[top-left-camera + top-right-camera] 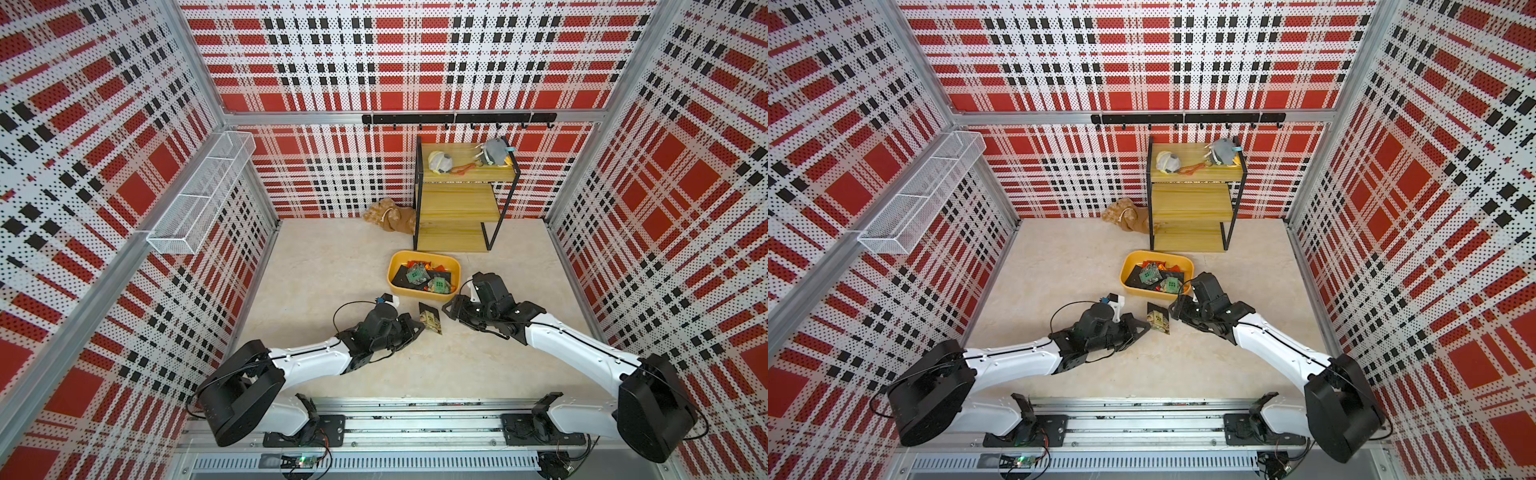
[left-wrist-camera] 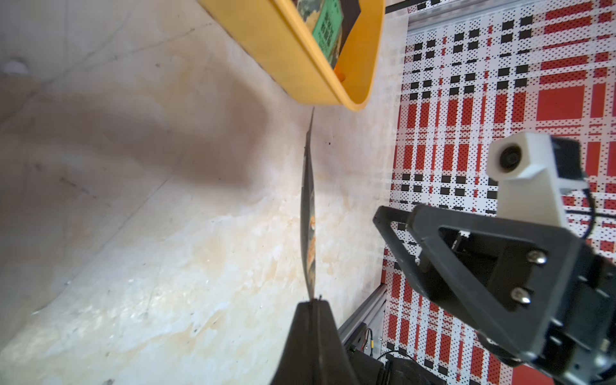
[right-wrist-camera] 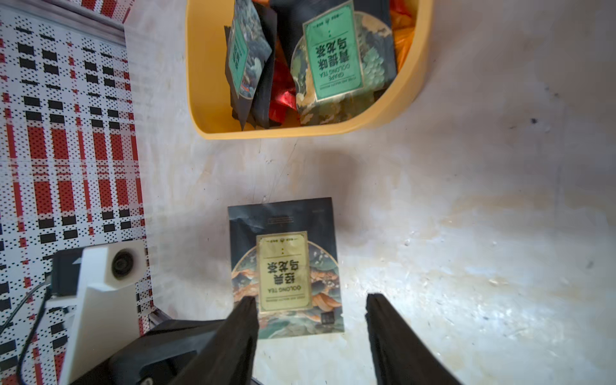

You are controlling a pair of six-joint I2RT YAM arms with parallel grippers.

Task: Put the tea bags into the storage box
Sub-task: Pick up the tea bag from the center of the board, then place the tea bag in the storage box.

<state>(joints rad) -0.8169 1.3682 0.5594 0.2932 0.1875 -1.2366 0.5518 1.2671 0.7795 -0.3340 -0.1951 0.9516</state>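
One tan-labelled tea bag (image 3: 283,266) is outside the storage box (image 3: 200,83), just off its near long wall, on the robot's side. The left arm's fingers (image 2: 310,333) are pressed together on one edge of it, so from the left wrist it shows only as a thin line running toward the box's corner. I cannot tell whether it rests on the counter (image 1: 324,266) or hangs just above it. The right arm's fingers (image 3: 245,320) are spread, pinching nothing, and sit at the sachet's other side. In the right wrist view one of them overlaps the sachet's edge (contact is not clear).

Inside the box lie the other tea bags (image 3: 336,56): black sachets with green labels over crumpled red and orange foil, leaning on one another.

Behind the box, on its far side, is a wooden stepped shelf (image 1: 457,208). A brown plush toy (image 1: 388,214) slumps beside the shelf, well apart from the box.
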